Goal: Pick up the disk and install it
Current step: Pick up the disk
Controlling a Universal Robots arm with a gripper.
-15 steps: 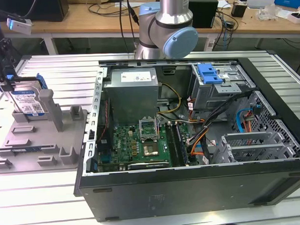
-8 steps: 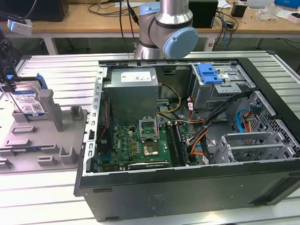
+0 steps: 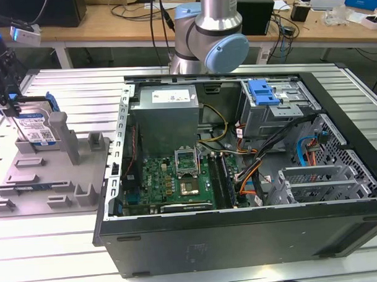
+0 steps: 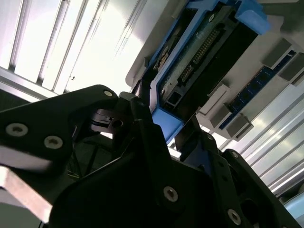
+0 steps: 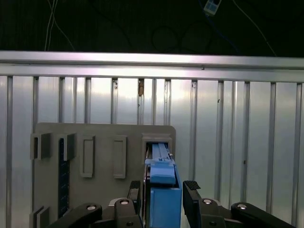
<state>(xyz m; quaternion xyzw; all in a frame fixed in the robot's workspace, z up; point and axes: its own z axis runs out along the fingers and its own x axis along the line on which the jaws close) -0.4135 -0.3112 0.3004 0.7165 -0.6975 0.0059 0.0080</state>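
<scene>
Exterior view: disk (image 3: 38, 126) upright in grey holder (image 3: 53, 176).
Connector end toward gripper (image 5: 164, 189), parted fingers (image 5: 192, 186) flanking it, whether clamped cannot be told; white-blue label unreadable.

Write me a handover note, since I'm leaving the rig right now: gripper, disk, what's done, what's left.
Gripper: positioned around the upper edge of the disk; whether it grips cannot be told.
Disk: upright in a slot of the grey fixture, at the exterior view's left, outside the open computer case.
Done: gripper is at the disk.
Left: disk not yet lifted out, not yet installed.
</scene>
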